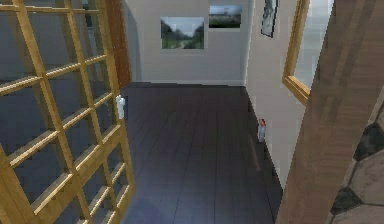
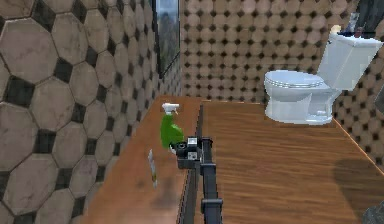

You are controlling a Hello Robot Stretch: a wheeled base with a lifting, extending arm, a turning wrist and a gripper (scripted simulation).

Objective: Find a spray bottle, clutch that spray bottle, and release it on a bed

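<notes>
A green spray bottle (image 2: pixel 170 129) with a white top hangs at the far end of my gripper (image 2: pixel 176 147), clear of the wooden floor (image 2: pixel 270 170). The gripper holds this bottle. My arm (image 2: pixel 208 190) rises as a dark bar from the arm side view's bottom edge, close to the hexagon-tiled wall (image 2: pixel 70 100) on that view's left. A thin grey piece (image 2: pixel 153 166) shows just below and left of the gripper body.
A white toilet (image 2: pixel 305 88) stands at the arm side view's far right against the tiled wall. In the forward view a wooden glass-paned door (image 1: pixel 60 110) stands at the left. A dark-floored hallway (image 1: pixel 190 120) leads to a wall with two landscape pictures (image 1: pixel 182 33). A small object (image 1: pixel 262 130) sits by the right wall under a window (image 1: pixel 305 50).
</notes>
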